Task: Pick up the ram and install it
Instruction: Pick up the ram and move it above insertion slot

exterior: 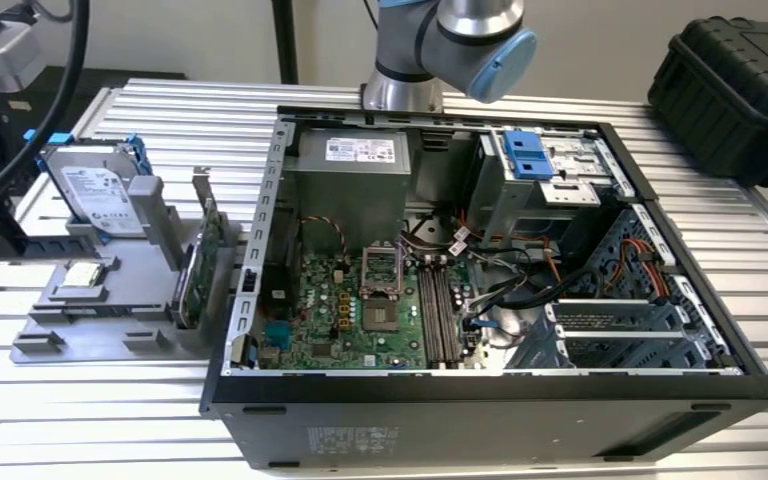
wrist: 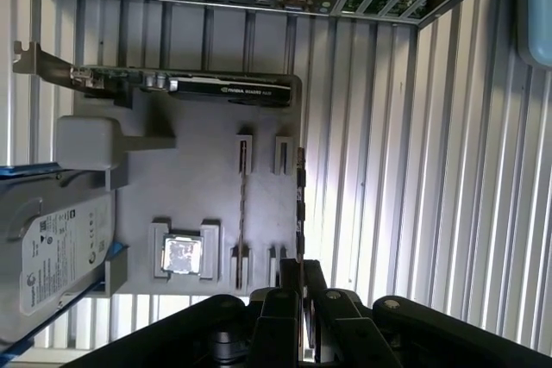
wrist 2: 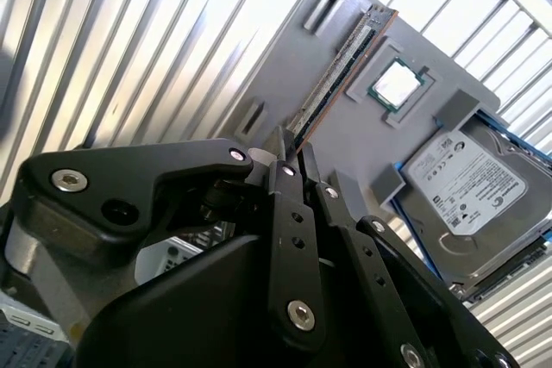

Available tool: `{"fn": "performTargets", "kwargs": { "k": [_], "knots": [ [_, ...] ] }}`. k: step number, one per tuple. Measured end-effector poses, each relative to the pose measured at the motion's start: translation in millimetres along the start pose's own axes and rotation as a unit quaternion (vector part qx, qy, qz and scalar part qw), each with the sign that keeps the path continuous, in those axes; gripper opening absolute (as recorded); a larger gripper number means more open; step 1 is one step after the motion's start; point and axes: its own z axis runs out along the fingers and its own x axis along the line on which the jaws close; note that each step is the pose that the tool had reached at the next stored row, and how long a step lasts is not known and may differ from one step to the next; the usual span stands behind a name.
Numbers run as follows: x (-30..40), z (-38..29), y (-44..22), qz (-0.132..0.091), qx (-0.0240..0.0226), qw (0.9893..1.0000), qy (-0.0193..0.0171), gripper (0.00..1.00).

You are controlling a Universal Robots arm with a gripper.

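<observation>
- Slatted metal table carries an open case and, at the exterior view's left of it, a grey tray of parts.
- In the second wrist view the ram hangs on edge over the tray, between a slotted holder and the CPU. The drive lies beyond the CPU.
- The gripper is narrow, its jaws closed on the ram's near end. The stick has left the tray.
- Risk: the hold is at one end only, so the long free length could droop or swing, and the stick could twist in the jaws.
- Risk: a hard pinch on so thin a board could crack it or harm its chips.
- Risk: the card stands upright on the tray's side nearest the case, so a low carry could clip it or the case wall.
- Risk: the slots lie deep on the board beside loose cables, so a skewed stick could miss its slot or snag a cable.
</observation>
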Motion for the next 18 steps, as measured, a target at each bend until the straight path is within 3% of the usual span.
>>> {"fn": "performTargets", "kwargs": {
  "k": [18],
  "knots": [
    [-0.6,-11.7,0.0,0.0,0.0001,1.0,0.0,0.0]
  ]
}}
